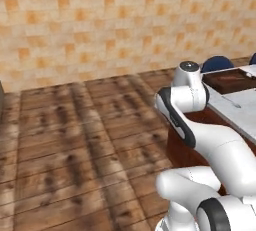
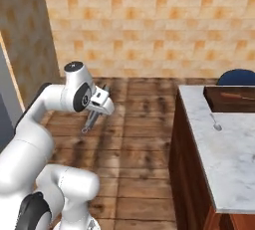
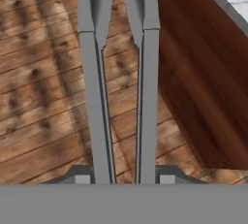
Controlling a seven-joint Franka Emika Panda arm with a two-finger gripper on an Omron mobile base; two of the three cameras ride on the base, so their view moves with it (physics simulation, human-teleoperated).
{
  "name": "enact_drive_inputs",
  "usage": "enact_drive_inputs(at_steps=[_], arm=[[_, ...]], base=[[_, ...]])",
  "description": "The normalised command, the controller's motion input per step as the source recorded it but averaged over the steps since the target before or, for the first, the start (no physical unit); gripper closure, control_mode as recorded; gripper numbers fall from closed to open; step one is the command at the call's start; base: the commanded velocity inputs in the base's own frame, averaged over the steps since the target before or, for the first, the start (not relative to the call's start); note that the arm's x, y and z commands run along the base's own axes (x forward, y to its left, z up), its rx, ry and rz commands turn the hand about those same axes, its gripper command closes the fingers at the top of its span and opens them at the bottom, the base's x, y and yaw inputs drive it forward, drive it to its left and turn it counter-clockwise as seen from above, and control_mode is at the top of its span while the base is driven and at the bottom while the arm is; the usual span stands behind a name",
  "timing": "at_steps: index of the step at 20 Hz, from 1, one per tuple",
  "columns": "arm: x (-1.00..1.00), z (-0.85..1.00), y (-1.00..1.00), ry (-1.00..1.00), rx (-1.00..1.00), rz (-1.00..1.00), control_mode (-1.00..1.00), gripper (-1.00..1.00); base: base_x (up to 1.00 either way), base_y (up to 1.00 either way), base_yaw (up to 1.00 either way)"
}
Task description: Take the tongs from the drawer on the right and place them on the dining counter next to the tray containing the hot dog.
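My gripper [image 2: 99, 109] is shut on the tongs [image 2: 90, 122], which hang down and to the left from it over the wooden floor. In the hand view the tongs [image 3: 97, 111] run as two long grey arms from between my fingertips [image 3: 82, 175] to the top edge. The dining counter [image 2: 224, 149] stands to the right, apart from the gripper. Its far end carries the dark brown tray [image 2: 230, 105], with the hot dog [image 2: 238, 96] faint inside. In the left base view the counter [image 1: 245, 112] and tray [image 1: 227, 81] sit behind my arm. The drawer is out of view.
A small silver utensil [image 2: 215, 122] lies on the marble in front of the tray. A blue stool [image 2: 239, 77] stands beyond the counter's far end. The island's brown side [image 3: 203, 87] is close on the right in the hand view. A tiled wall closes the back, and open wooden floor [image 1: 75, 140] spreads left.
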Motion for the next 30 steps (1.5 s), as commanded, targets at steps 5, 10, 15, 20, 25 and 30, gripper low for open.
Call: enact_drive_inputs(at_steps=[5,10,15,20,25,30], arm=[[0.00,0.00,0.00,0.00,0.00,0.00,1.00,1.00],[0.00,0.00,0.00,0.00,0.00,0.00,1.00,1.00],[0.00,0.00,0.00,0.00,0.00,0.00,1.00,1.00],[0.00,0.00,0.00,0.00,0.00,0.00,1.00,1.00],[0.00,0.00,0.00,0.00,0.00,0.00,1.00,1.00],[0.00,0.00,0.00,0.00,0.00,0.00,1.00,1.00]], base=[[0.86,0.39,-0.25],[0.79,0.57,-0.40],[0.56,0.56,-0.49],[0.53,0.56,-0.51],[0.41,0.59,-0.57],[0.06,0.59,-0.66]])
